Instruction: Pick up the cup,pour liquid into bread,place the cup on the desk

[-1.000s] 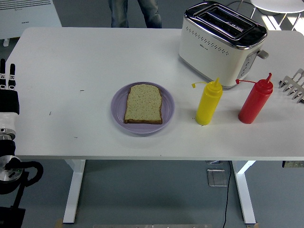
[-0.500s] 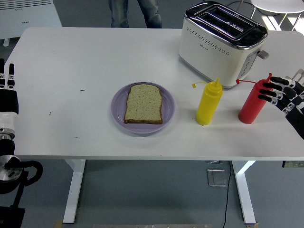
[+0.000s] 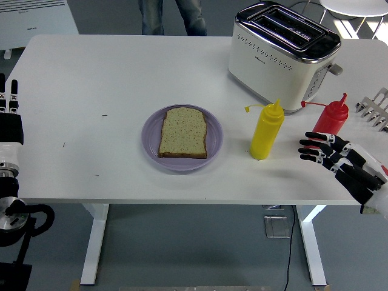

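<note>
Across the white counter [image 3: 91, 79] I see wide bare space at left; right hand [image 3: 339, 160], fingers spread and empty, hovers before the red bottle [image 3: 330, 118] at lower right, near the edge.

White table [image 3: 91, 79]; lilac plate [image 3: 150, 136] with speckled tan bread [image 3: 183, 131]; 2 bottles, yellow [image 3: 266, 131] and red [image 3: 330, 118]; cream-and-chrome toaster [image 3: 280, 54], possibly dotted.

A red squeeze bottle [image 3: 330, 119] stands upright at the right of the desk [image 3: 91, 79], its cap hanging off the nozzle, its lower part hidden. A slice of bread [image 3: 183, 132] lies flat on a purple plate [image 3: 151, 144] mid-desk, well apart from it.
</note>
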`<state>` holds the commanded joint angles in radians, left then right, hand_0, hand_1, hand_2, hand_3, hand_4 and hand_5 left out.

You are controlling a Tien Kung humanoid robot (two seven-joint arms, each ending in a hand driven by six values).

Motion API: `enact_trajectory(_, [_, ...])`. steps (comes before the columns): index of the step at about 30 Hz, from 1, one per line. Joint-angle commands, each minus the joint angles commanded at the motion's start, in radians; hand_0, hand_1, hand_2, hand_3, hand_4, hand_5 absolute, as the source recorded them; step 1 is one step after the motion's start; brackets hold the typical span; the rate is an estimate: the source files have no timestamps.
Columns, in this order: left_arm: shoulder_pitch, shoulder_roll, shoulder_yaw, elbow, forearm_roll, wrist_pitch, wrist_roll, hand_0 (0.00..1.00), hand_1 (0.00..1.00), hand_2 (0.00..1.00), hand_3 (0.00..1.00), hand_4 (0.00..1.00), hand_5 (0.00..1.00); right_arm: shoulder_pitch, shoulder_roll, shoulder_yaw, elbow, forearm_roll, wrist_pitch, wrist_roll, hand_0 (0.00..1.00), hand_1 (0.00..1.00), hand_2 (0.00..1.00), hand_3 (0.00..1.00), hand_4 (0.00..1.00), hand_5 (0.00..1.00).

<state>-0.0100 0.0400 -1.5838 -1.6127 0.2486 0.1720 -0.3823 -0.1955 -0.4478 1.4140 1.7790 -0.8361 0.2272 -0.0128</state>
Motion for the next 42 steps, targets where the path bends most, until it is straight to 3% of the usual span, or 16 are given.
enact_trajectory(5, [-0.002, -0.001, -0.002, 0.0, 0.0, 0.0, 0.0, 0.881, 0.886, 0.873, 0.768, 0.542, 0.998, 0.017, 0.003, -0.043, 0.0, -0.053, -0.055, 0.014, 0.906, 0.834, 0.866, 0.842, 0.636, 0.557])
enact_trajectory(33, [-0.004, -0.003, -0.009, -0.002, 0.0, -0.001, -0.001, 0.882, 0.887, 0.873, 0.767, 0.542, 0.998, 0.109, 0.043, -0.156, 0.0, -0.13, -0.216, 0.066, 0.937, 0.858, 0.903, 0.879, 0.663, 0.567])
enact_trajectory(42, [-0.003, -0.004, -0.009, -0.002, 0.0, -0.001, -0.001, 0.882, 0.887, 0.873, 0.767, 0.542, 0.998, 0.132, 0.056, -0.184, 0.0, -0.148, -0.247, 0.08, 0.937, 0.861, 0.91, 0.886, 0.674, 0.551])
